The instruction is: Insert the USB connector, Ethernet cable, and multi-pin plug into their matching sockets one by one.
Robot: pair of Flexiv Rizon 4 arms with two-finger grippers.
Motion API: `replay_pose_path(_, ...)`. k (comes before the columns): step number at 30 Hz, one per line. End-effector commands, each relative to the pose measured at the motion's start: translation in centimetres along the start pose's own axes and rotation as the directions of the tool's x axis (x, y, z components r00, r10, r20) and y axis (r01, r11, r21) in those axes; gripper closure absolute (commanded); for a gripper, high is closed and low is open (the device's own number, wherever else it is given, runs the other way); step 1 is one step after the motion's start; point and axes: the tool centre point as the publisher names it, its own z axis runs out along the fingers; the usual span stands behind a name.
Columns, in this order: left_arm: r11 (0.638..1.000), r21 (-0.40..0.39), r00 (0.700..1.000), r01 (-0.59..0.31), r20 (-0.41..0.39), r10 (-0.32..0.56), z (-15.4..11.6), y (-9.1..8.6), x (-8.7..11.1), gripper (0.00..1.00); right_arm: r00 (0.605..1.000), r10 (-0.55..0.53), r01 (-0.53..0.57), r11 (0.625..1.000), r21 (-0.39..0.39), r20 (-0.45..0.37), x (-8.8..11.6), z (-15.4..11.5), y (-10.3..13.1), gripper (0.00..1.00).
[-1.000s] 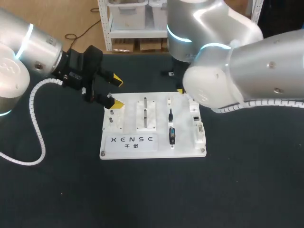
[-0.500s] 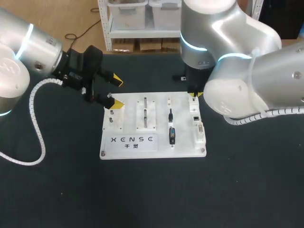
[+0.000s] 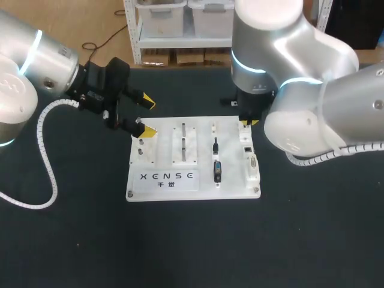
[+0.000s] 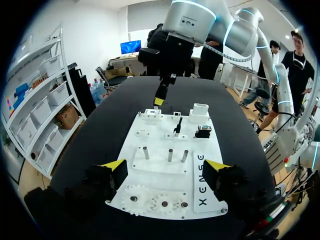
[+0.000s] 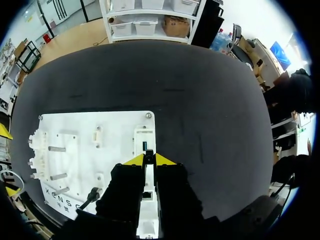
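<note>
A white board (image 3: pixel 135 186) lies mid-table. My right gripper (image 3: pixel 246 122) hangs over its far right corner, shut on a small dark USB connector (image 5: pixel 144 145) that pokes out just above a white socket block (image 5: pixel 143 135). From the left wrist view that gripper (image 4: pixel 159 100) stands over the same block (image 4: pixel 151 114). The black Ethernet plug (image 3: pixel 215 144) and the black multi-pin plug (image 3: pixel 217 171) rest in holders in the board's middle column. Two more sockets (image 3: pixel 248 150) line the right edge. My left gripper (image 3: pixel 148 117) is open above the far left corner, holding nothing.
Metal pegs (image 3: pixel 183 141) stand upright in the board's centre, and small white gears (image 4: pixel 155 202) sit along the edge nearest my left gripper (image 4: pixel 166 167). Dark cloth (image 3: pixel 300 240) covers the table around the board.
My right arm has shifted a little to the right, its gripper staying near the board's far right corner. The left arm has not moved.
</note>
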Motion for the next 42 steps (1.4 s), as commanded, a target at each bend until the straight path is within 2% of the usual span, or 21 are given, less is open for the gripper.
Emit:
replay_pose_path(1,1.0,0.0,1.0,-0.003,0.005,0.003,0.07,0.06,0.14,0.0,1.0,0.001,-0.001,1.0,0.001,0.001,-0.2,0.51,0.24,1.0)
replay_pose_path(18,1.0,0.0,1.0,-0.003,0.005,0.003,0.07,0.06,0.14,0.0,1.0,-0.002,0.002,1.0,-0.002,-0.008,-1.0,1.04,0.69,1.0)
replay_pose_path(42,1.0,0.0,1.0,-0.003,0.005,0.003,0.07,0.06,0.14,0.0,0.999,0.017,-0.017,1.0,0.001,-0.04,-0.07,1.09,0.71,1.0)
